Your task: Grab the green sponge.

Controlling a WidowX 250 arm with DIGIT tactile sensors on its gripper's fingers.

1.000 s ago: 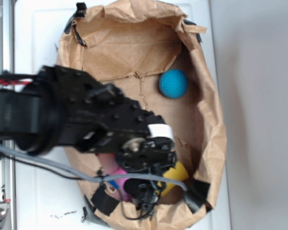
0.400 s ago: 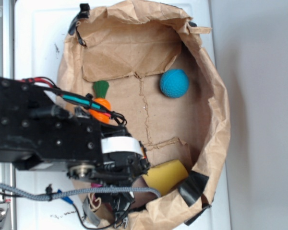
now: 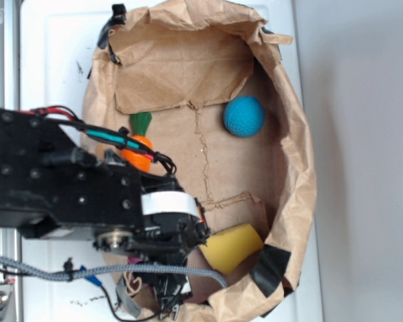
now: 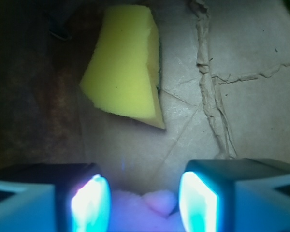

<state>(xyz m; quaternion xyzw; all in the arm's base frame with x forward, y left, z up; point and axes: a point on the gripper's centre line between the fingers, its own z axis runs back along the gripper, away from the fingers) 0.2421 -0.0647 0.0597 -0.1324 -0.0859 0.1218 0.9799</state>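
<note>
sponge first: the green sponge (image 4: 123, 65) lies loose on the crumpled paper floor of the brown paper bag (image 3: 302, 194), near its lower wall, yellow foam up with a thin dark edge along one side. the end effector (image 4: 144, 200) hangs released above it, its two fingers spread with a clear gap and a pink object visible between them; the sponge sits ahead of that gap, not yet inside it. compared with a second ago the arm has swung clear of the sponge, uncovering the orange carrot (image 3: 138, 149); over the last fraction of a second it has barely shifted. the teal ball (image 3: 243, 117) rests well apart, upper right. judging by this, the grab is still to come, with an advance toward the sponge needed first.
</note>
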